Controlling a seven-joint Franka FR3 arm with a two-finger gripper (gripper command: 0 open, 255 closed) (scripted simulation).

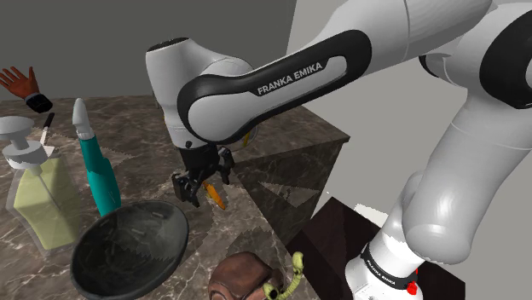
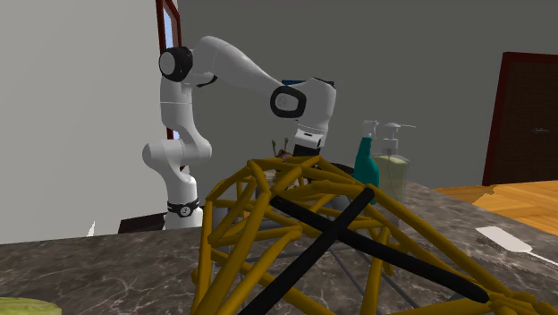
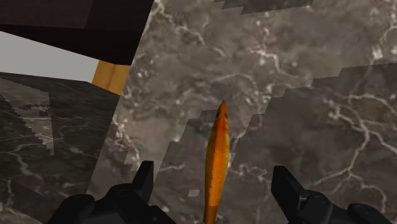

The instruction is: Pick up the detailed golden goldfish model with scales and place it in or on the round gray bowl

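Observation:
The goldfish [image 3: 217, 153] is a thin orange-gold model seen edge-on against the dark marble counter [image 3: 286, 76]. It stands between the two black fingers of my gripper [image 3: 212, 170], which is open; neither finger touches it. In the shoulder view the gripper [image 1: 200, 191] hangs low over the counter near its corner, with the goldfish [image 1: 220, 199] at the fingertips. The round dark gray bowl [image 1: 128, 247] sits on the counter toward that view's lower left of the gripper, empty.
A teal spray bottle [image 1: 98, 170], a soap dispenser [image 1: 41, 192] and a red glove [image 1: 21, 83] stand behind the bowl. A brown snail-like figure lies near the front. The counter edge [image 1: 256, 200] drops away beside the gripper. A yellow wire frame [image 2: 304, 233] fills the second exterior view's foreground.

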